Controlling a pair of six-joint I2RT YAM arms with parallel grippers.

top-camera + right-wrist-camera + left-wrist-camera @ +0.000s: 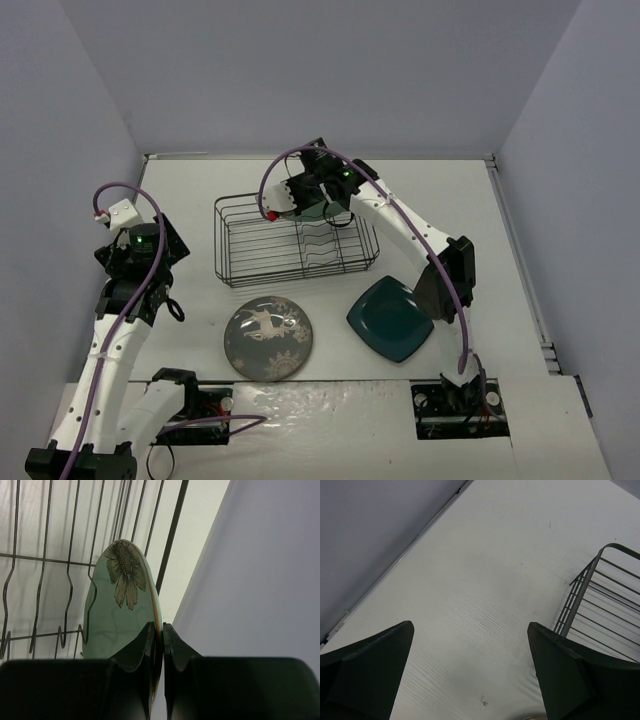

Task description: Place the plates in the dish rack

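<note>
Up front on the table, two plates lie loose; the mint one hangs over the rack's far side.
Closest in, the deer plate (268, 338) and teal plate (390, 318) sit flat just in front of the rack (219, 240). Left gripper (470, 626) is spread wide over bare table by the rack's left end, holding nothing. Farther back, the right gripper (162, 630) pinches the mint plate (117, 605) by its rim, on edge above the wires. It's pale green and glossy, with a brownish flower print. With such a thin rim grip, I reckon it could swivel or slip, miss a slot and tip over.

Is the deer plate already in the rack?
No, the deer plate lies flat on the table, outside the rack.
</note>
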